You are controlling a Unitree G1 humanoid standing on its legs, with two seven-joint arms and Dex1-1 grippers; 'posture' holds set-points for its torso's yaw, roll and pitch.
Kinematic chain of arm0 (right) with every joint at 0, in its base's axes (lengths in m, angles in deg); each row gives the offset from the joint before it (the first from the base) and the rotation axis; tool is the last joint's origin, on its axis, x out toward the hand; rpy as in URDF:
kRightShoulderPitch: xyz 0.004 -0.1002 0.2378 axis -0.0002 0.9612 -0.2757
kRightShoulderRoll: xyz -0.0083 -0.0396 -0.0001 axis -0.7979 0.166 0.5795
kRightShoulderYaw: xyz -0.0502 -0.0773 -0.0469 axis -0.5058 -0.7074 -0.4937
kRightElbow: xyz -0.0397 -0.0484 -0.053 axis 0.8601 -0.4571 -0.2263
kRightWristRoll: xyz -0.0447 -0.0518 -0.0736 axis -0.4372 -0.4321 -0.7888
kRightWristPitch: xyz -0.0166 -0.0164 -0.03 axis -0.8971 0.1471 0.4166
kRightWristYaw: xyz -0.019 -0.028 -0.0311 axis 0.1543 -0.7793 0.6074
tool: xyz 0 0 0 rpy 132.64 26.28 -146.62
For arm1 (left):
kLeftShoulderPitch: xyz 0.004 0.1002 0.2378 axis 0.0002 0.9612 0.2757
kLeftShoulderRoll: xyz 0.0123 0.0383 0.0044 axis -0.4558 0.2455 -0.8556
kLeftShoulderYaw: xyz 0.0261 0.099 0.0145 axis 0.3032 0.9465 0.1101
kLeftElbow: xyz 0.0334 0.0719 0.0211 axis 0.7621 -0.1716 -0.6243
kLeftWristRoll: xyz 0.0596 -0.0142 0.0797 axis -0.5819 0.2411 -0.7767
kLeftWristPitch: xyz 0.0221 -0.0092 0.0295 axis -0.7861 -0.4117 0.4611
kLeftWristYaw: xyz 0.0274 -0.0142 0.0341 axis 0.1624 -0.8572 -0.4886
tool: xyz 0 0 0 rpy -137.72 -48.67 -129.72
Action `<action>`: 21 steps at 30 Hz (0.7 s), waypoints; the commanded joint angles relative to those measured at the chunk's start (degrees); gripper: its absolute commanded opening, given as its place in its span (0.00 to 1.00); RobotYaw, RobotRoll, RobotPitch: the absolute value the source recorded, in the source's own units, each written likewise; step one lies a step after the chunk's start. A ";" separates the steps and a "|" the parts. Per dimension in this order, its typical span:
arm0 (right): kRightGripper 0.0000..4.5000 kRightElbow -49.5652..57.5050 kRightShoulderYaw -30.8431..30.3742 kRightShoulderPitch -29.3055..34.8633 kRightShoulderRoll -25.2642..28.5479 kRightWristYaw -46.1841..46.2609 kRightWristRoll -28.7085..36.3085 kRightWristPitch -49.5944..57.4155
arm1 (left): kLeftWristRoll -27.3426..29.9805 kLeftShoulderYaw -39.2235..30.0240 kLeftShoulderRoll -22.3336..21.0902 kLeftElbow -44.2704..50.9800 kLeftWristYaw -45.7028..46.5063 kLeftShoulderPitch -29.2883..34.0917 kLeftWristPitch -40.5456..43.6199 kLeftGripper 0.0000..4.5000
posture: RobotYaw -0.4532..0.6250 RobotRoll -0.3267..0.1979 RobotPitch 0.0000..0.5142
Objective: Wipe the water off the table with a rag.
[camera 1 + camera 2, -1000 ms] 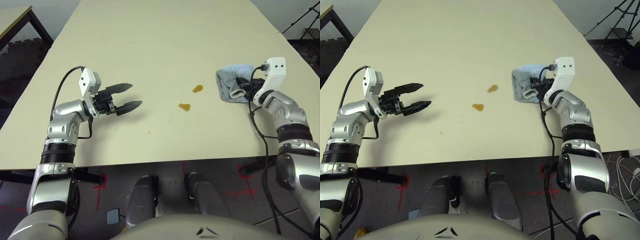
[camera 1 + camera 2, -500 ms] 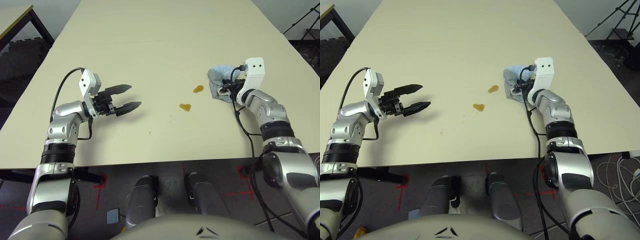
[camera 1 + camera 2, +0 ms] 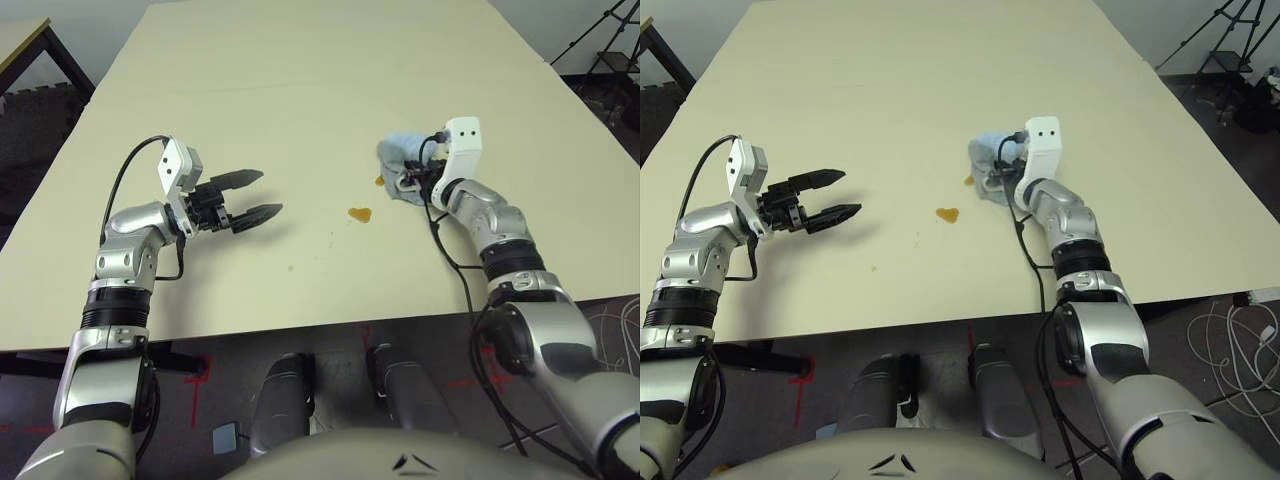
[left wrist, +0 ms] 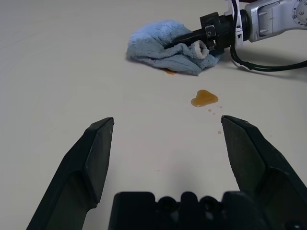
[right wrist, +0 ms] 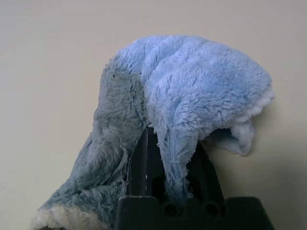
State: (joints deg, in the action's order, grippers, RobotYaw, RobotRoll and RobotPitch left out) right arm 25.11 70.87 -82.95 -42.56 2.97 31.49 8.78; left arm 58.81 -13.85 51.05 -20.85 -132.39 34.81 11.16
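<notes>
Across the scene spreads the big cream table [image 3: 250, 110]! At two o'clock, the blue-grey rag [image 3: 400, 155] bunches on it, pinched between the right gripper's [image 5: 170, 163] closed fingers, covering part of one amber blob [image 3: 380, 181]. Over at nine o'clock, the left gripper [image 3: 262, 198] hangs with fingers wide, nothing between them. Near the centre sits the other amber blob [image 3: 360, 214], just at the rag's seven o'clock.

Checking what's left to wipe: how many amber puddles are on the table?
2: one puddle lies bare between the claws; the other peeks out from under the rag's edge. More may hide beneath.
</notes>
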 commanded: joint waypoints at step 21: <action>0.01 -11.09 3.68 -5.98 5.23 5.38 0.42 -6.94 | -0.80 0.79 0.02 1.06 -0.23 0.98 0.01 1.00 | 0.32 0.62 0.26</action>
State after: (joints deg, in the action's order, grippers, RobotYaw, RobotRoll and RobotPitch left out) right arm 15.56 72.64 -87.98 -38.73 6.75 31.57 3.74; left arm 58.81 -13.83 51.09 -20.64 -132.38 35.21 11.17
